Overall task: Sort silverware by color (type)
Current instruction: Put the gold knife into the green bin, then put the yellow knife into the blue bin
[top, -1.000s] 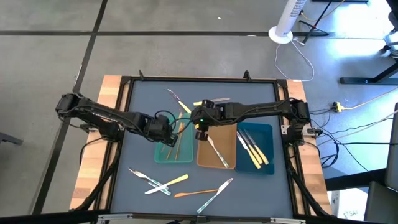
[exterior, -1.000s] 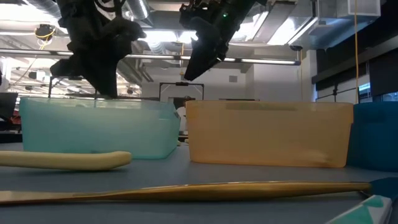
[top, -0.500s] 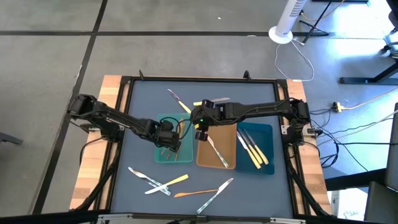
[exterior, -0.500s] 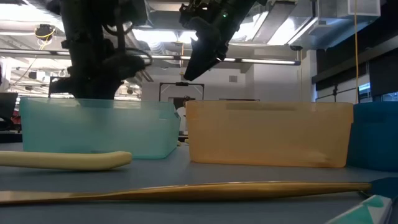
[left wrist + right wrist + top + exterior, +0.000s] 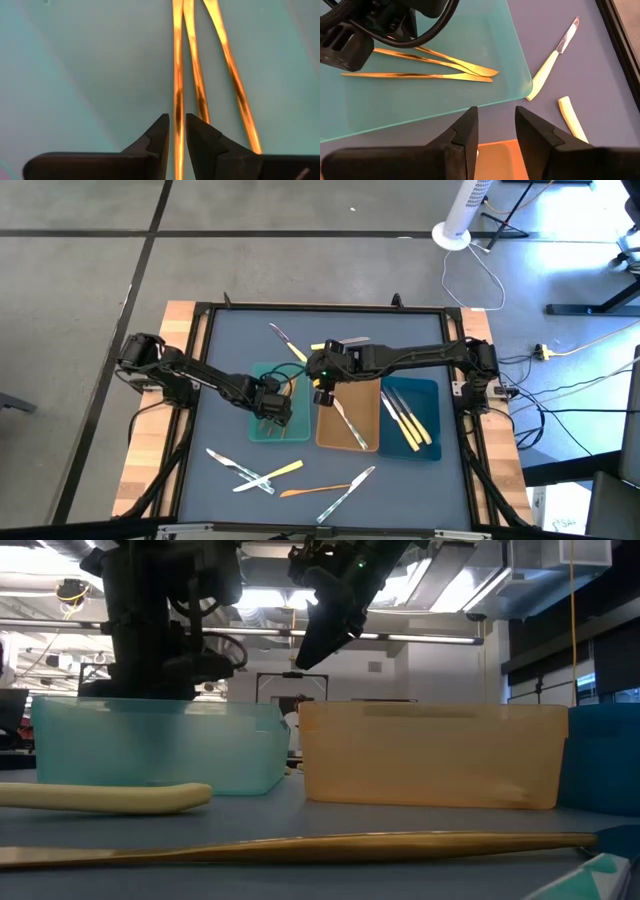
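Left end effector, fingers slightly apart astride a gold utensil lying flat in the teal tray; right end effector open, empty; such pieces seem light, stiff, slippery, best pinched mid-handle.

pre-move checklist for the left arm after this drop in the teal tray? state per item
1. Left gripper over the teal tray: ok.
2. Fingers parted around the gold utensil: ok, small gap each side.
3. Gold utensils inside the teal tray: ok, three lie on its floor.
4. Teal tray holds gold only: ok in both wrist views.
5. Right gripper empty, hovering by the tan tray edge: ok.
6. Loose silverware left on the table: not ok, several remain.
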`<action>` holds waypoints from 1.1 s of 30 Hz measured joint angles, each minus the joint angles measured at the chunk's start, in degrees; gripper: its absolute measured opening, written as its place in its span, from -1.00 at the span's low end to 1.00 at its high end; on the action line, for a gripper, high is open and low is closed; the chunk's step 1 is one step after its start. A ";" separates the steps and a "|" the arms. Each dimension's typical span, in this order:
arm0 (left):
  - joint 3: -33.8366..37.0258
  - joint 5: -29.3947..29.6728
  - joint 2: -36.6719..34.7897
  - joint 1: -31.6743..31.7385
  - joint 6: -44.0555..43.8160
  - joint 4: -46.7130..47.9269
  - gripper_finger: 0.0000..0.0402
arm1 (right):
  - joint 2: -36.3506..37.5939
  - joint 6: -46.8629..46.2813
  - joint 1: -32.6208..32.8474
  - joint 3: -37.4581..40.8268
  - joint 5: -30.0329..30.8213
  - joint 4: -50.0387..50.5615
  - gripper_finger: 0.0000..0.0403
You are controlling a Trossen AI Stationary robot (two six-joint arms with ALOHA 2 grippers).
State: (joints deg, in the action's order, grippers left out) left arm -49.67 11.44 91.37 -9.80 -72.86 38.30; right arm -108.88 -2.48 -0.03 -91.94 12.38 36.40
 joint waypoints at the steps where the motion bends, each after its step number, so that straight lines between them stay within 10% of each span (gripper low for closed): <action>1: 0.00 0.01 0.00 0.00 0.00 -0.02 -0.71 | 0.00 0.00 0.00 0.00 0.00 0.00 -0.43; 33: 0.02 -4.94 -6.34 0.02 3.30 0.09 -0.70 | 0.00 0.12 -2.27 0.00 -0.50 0.15 -0.43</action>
State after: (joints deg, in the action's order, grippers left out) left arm -49.65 6.50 85.03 -9.78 -69.56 38.39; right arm -108.88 -2.36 -2.30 -91.94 11.88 36.56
